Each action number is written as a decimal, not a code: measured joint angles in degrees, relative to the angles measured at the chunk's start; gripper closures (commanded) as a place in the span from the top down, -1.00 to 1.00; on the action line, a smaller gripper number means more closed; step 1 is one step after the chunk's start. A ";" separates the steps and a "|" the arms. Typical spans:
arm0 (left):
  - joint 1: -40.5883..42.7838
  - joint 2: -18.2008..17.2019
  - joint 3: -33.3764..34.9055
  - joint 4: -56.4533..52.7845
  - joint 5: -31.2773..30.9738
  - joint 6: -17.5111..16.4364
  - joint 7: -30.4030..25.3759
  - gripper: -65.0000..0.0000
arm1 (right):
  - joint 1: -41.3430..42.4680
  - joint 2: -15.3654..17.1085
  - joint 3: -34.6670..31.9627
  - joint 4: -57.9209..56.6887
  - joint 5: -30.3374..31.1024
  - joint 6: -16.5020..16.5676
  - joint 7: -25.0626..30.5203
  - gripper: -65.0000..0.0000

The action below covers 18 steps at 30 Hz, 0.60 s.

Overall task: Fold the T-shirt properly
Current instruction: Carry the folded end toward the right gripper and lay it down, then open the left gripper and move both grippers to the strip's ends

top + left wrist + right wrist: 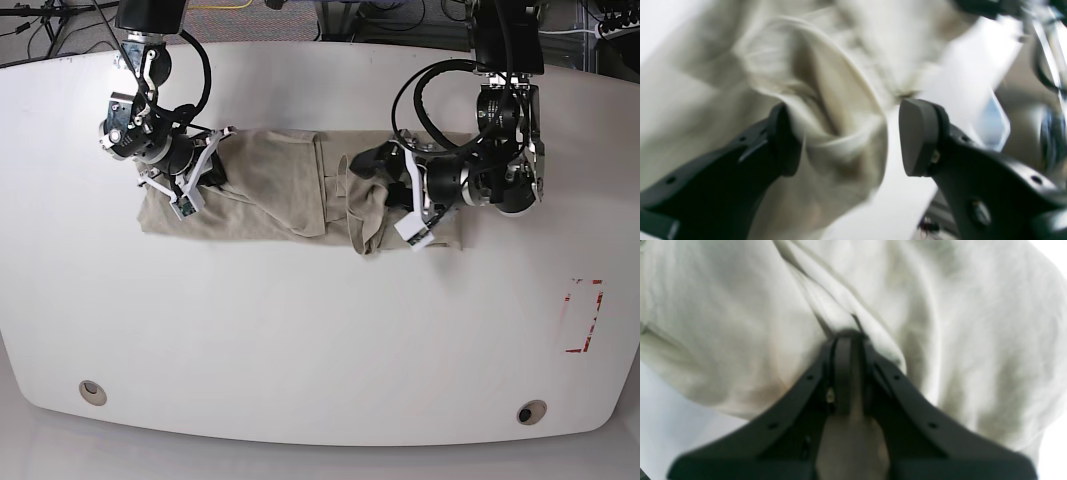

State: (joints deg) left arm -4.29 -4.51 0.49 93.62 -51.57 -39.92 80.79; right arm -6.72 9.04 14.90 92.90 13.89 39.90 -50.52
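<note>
T-shirt (pixel 270 185) edge hidden inside right jaws' pinch.

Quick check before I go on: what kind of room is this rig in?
Likely a robotics lab or test workspace: a white table with cables trailing behind it, red tape marks on its top, and only the T-shirt laid out.

I see a white table (pixel 300 340) with rounded corners carrying a beige T-shirt (pixel 270 190), which lies rumpled across its far half, spread left to right. A red-outlined rectangle (pixel 583 316) is marked near the right edge. Two round holes (pixel 92 392) sit near the front corners.
</note>
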 measured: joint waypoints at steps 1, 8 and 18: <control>-0.17 -0.15 1.90 0.57 -0.61 0.00 0.02 0.22 | 0.02 0.02 -0.02 0.00 0.07 0.00 0.02 -0.87; -2.10 -0.24 13.29 4.85 -3.06 0.00 0.17 0.22 | 0.09 0.00 -0.07 0.00 0.02 0.00 0.00 -0.87; -3.82 -0.26 10.49 9.73 1.55 -0.02 0.17 0.22 | 0.15 0.00 -0.13 0.00 0.02 0.00 -0.02 -0.87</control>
State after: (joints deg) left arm -8.12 -4.78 10.98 103.35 -50.02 -39.94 80.97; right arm -6.57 9.04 14.76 92.90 13.91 39.90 -50.54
